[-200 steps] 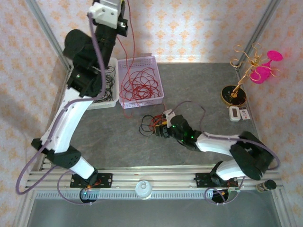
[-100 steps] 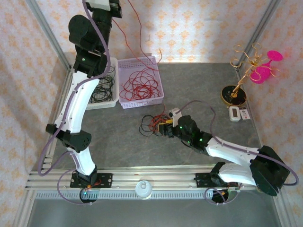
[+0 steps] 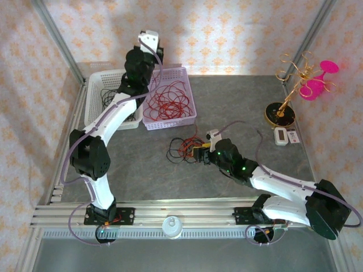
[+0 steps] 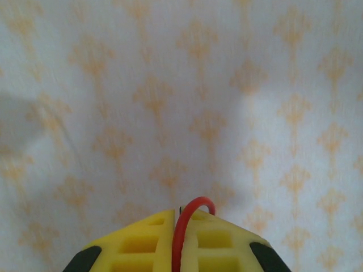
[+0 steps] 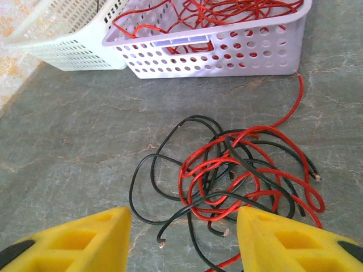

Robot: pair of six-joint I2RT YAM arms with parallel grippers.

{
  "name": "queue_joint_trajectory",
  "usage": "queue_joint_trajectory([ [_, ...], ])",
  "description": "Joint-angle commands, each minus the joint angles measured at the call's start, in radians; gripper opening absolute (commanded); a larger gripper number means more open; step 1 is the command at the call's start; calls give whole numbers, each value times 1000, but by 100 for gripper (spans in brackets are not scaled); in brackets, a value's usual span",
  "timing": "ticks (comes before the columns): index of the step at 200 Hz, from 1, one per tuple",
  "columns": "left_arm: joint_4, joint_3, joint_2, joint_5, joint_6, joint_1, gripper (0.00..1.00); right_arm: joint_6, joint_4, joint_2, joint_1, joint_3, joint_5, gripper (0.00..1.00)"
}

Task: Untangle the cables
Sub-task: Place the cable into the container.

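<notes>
Looking down from the top camera, the tangle (image 3: 182, 148) of red and black cables is found on the grey table (image 3: 249, 107), out in the open just in front of the lilac basket (image 3: 170, 120). The right gripper (image 3: 199, 154) is parked right at the tangle's right-hand edge, low over the table.

From the right wrist view the tangle (image 5: 238, 170) is seen lying just ahead of the right gripper (image 5: 182, 221). The two yellow fingers (image 5: 79, 238) are held well apart with nothing clamped between them. A couple of black strand ends and a red loop are laid in the gap between the tips, but no contact with either finger can be made out. One red strand is run from the pile up towards the lilac basket (image 5: 227, 48) and ends right by its corner.

A heap of red cables (image 3: 168, 99) is piled inside the lilac basket, and black cables (image 3: 110, 97) are kept in the white basket (image 3: 91, 93) next door on the left.

The left gripper (image 3: 150, 42) is raised up by the back wall, above the far rims of the two baskets. In the left wrist view its fingers (image 4: 142, 238) are pressed together and a single red cable (image 4: 195, 203) is pinched between them. A small loop of it is poked out past the tips against the wallpaper. Where that strand goes below the fingers can't be told.
</notes>
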Motion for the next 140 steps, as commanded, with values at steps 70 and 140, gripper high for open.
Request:
queue_joint_trajectory([
  [70,64,-82,238,23,-209,5,0,148,-172,17,-79,42,88,53],
  [140,-24,-209,257,37,-372,-2,42,122,-263,131,-141,114,27,55],
])
